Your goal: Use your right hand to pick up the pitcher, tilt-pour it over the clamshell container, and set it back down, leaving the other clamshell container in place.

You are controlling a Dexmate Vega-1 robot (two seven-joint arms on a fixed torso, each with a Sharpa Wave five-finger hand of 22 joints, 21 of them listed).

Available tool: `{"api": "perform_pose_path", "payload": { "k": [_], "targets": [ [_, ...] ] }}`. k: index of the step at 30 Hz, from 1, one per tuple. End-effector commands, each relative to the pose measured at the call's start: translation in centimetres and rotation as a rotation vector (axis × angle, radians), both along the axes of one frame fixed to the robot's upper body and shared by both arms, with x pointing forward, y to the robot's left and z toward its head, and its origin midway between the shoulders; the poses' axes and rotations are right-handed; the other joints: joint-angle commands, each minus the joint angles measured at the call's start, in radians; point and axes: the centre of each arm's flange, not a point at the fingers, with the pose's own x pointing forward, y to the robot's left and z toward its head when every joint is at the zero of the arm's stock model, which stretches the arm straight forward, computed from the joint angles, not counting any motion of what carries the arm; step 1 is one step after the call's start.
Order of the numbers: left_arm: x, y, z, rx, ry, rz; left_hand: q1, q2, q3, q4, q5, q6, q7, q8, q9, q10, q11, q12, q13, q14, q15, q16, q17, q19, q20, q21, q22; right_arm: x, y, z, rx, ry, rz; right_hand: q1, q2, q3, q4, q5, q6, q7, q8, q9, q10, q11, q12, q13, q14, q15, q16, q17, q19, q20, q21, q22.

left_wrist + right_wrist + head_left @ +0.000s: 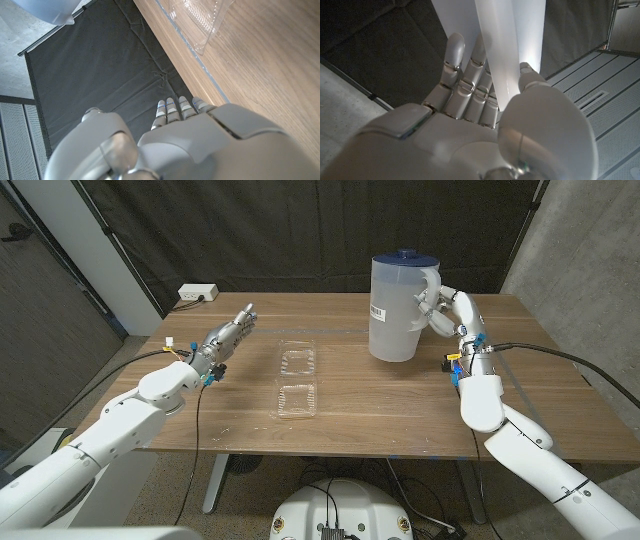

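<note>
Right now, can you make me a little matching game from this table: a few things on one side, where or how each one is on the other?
Things:
1. pitcher
2. clamshell container
3. left hand
4. power strip

Places or states:
A. lies clear and see-through at the table's middle
B. sits white at the table's far left corner
C. is held upright in the air with a blue lid, its handle in the right hand
D. is held over the table's left side, holding nothing

Pairs: 1-C, 2-A, 3-D, 4-B
</note>
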Motion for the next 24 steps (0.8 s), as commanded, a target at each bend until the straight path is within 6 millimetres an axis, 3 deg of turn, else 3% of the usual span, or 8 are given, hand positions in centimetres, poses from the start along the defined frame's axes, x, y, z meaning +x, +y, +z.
{"api": "perform_pose_path", "payload": {
  "k": [1, 13, 24],
  "targets": [
    [0.2, -0.6, 0.0, 0.004, 0.004, -0.001, 0.002, 0.007, -0.006, -0.001, -0.001, 0.002, 0.000, 0.002, 0.003, 0.001, 0.003, -0.003, 0.004, -0.006, -0.001, 0.000, 0.005, -0.007, 0.001, 0.002, 0.004, 1.3, -1.3, -2.4, 0.050, -0.001, -0.068, -0.134, 0.130, 0.127, 0.133, 0.001, -0.006, -0.037, -0.012, -0.037, 0.165, -0.093, 0.003, 0.063, 0.012, -0.021, -0.002, 0.001, -0.004, -0.146, -0.002, 0.000],
    [0.1, -0.7, 0.5, 0.008, -0.005, 0.005, 0.003, 0.009, -0.009, -0.001, -0.001, 0.003, 0.001, 0.002, 0.003, 0.002, 0.003, -0.003, 0.004, -0.006, -0.001, 0.000, 0.005, -0.009, 0.001, 0.002, 0.004, 2.5, -1.8, -3.7, 0.049, 0.016, -0.119, -0.139, 0.130, 0.127, 0.141, 0.001, -0.011, -0.045, -0.016, -0.040, 0.155, -0.094, -0.028, 0.042, 0.000, -0.020, -0.013, -0.010, -0.012, -0.146, -0.005, -0.003],
    [0.1, -0.6, 0.3, -0.004, -0.007, 0.006, 0.004, 0.011, -0.012, -0.001, -0.002, 0.003, 0.001, 0.002, 0.003, 0.002, 0.000, -0.003, 0.004, -0.006, -0.001, 0.001, 0.004, -0.010, 0.000, 0.002, 0.004, 2.4, -0.9, -4.0, 0.002, -0.013, -0.165, -0.142, 0.130, 0.129, 0.144, 0.001, -0.012, -0.047, -0.016, -0.041, 0.157, -0.094, -0.036, 0.042, 0.001, -0.020, -0.016, -0.013, -0.017, -0.146, -0.007, -0.005]
  ]
}}
